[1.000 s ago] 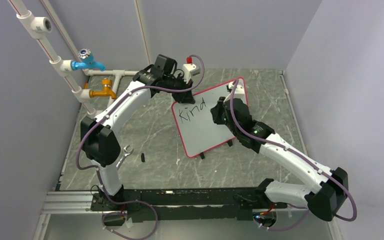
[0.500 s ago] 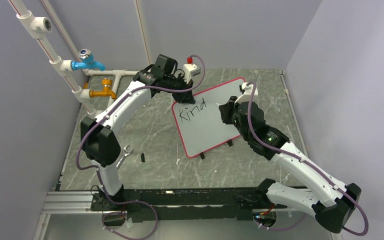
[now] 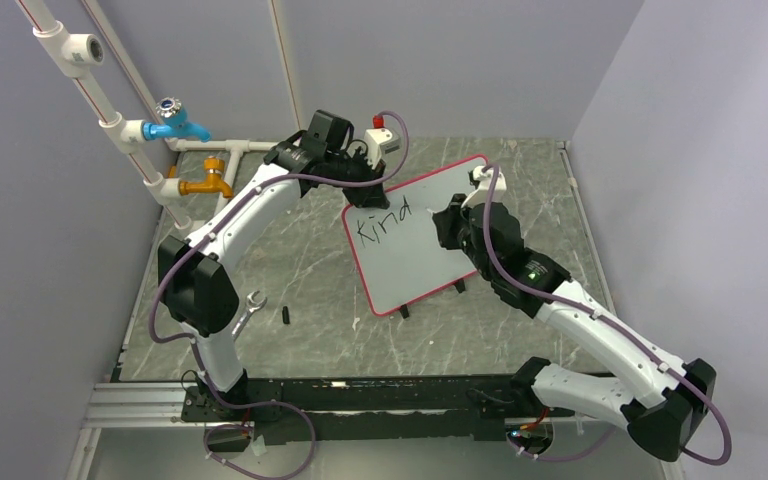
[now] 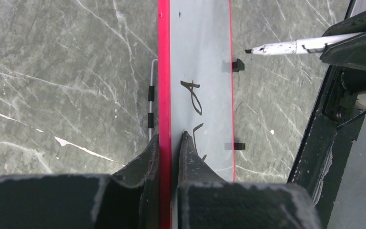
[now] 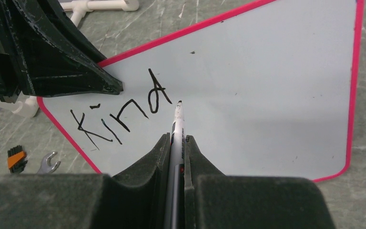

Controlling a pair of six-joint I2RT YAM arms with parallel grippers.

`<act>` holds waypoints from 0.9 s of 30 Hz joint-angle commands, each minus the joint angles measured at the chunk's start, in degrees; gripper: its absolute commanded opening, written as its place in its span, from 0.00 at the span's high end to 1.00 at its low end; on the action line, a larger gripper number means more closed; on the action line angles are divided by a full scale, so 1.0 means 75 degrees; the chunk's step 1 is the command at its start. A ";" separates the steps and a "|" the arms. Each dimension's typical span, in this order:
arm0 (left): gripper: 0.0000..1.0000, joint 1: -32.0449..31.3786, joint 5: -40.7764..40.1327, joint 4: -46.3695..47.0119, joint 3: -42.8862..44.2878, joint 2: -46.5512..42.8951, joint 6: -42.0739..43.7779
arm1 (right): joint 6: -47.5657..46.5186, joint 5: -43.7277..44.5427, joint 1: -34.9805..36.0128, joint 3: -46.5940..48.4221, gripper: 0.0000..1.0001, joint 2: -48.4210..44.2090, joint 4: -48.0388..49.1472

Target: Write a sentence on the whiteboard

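From above, we see the whiteboard standing tilted on the table; the sentence reads only "Kind". Left wrist: our left gripper pinches its red rim (seen edge-on). Right wrist: our right gripper clamps a marker, tip near the "d".

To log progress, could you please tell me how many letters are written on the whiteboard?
4: K, i, n and d, in one rising row near the whiteboard edge clamped by the left gripper, d nearest the marker tip. None appears hidden.
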 commanded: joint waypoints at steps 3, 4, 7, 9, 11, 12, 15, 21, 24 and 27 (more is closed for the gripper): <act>1.00 -0.0066 -0.1858 -0.1032 -0.0370 0.0298 0.1322 | -0.0249 -0.0523 -0.0027 -0.0101 1.00 0.0094 0.0735; 1.00 -0.0067 -0.1863 -0.1035 -0.0364 0.0308 0.1324 | -0.0270 -0.0607 -0.0028 -0.0122 1.00 0.0112 0.0813; 1.00 -0.0068 -0.1841 -0.1046 -0.0341 0.0348 0.1310 | -0.0354 -0.0828 -0.0030 -0.0173 1.00 0.0149 0.1073; 1.00 -0.0072 -0.1841 -0.1047 -0.0330 0.0358 0.1321 | -0.0432 -0.0899 -0.0025 -0.0174 1.00 0.0205 0.1204; 1.00 -0.0065 -0.1831 -0.1058 -0.0328 0.0371 0.1322 | -0.0526 -0.0950 -0.0029 -0.0133 1.00 0.0289 0.1311; 1.00 -0.0074 -0.1819 -0.1067 -0.0320 0.0379 0.1322 | -0.0570 -0.0960 -0.0031 -0.0113 1.00 0.0343 0.1358; 1.00 -0.0067 -0.1806 -0.1088 -0.0305 0.0395 0.1322 | -0.0682 -0.0927 -0.0032 -0.0039 1.00 0.0462 0.1463; 1.00 -0.0075 -0.1794 -0.1117 -0.0271 0.0404 0.1334 | -0.0776 -0.0845 -0.0028 0.0122 1.00 0.0657 0.1520; 1.00 -0.0073 -0.1796 -0.1107 -0.0282 0.0396 0.1335 | -0.0715 -0.0496 -0.0034 0.0153 1.00 0.0706 0.1454; 1.00 -0.0068 -0.1774 -0.1117 -0.0282 0.0394 0.1334 | -0.0728 -0.0310 -0.0041 0.0165 1.00 0.0755 0.1418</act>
